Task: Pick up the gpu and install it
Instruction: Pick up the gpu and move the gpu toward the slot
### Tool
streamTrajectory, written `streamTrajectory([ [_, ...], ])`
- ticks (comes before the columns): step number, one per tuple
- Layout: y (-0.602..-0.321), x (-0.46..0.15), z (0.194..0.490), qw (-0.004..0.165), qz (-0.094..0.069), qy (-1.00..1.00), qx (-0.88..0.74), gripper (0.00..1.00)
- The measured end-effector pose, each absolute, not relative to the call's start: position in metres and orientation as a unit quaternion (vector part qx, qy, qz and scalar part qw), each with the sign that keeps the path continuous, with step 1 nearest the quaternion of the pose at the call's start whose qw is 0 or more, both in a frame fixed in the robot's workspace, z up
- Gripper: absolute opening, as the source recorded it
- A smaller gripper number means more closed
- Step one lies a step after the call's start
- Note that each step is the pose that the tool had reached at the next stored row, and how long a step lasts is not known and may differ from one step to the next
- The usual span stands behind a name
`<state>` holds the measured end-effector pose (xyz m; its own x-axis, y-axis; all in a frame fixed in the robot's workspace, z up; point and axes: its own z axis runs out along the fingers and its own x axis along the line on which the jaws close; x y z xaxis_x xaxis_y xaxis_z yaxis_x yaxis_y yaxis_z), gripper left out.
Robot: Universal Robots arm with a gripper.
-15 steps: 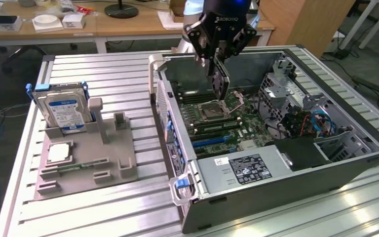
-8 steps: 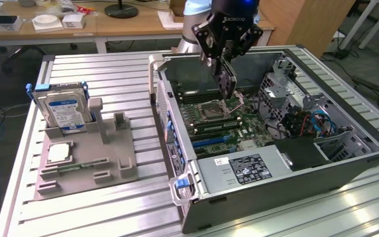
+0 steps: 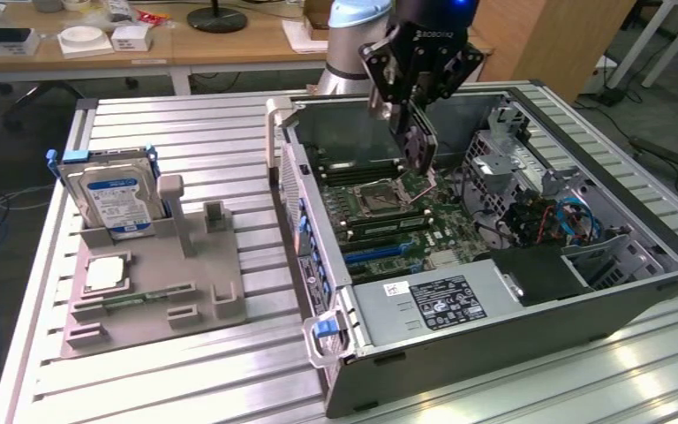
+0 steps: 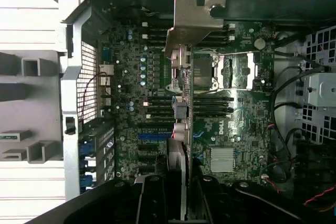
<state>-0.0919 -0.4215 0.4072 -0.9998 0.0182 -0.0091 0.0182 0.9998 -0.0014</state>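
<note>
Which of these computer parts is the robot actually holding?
The gpu, the green card with a silver bracket, clamped in the gripper over the open case. The hard drive and memory stick sit in the grey holder.

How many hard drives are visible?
1. The hard drive stands upright in the gray holder, on the exterior view's left of the computer case. Others may hide inside.

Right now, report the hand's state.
Hand: closed, holding the gpu above the open computer case.

Oblique exterior and close overhead wrist view share the motherboard (image 3: 440,219)
</note>
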Motion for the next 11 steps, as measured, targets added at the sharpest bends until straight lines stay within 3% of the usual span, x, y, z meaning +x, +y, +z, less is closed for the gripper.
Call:
streamTrajectory([
  [11, -0.422, -0.071, 0.406, 0.005, -0.001, 1.0, 0.009, 0.27],
])
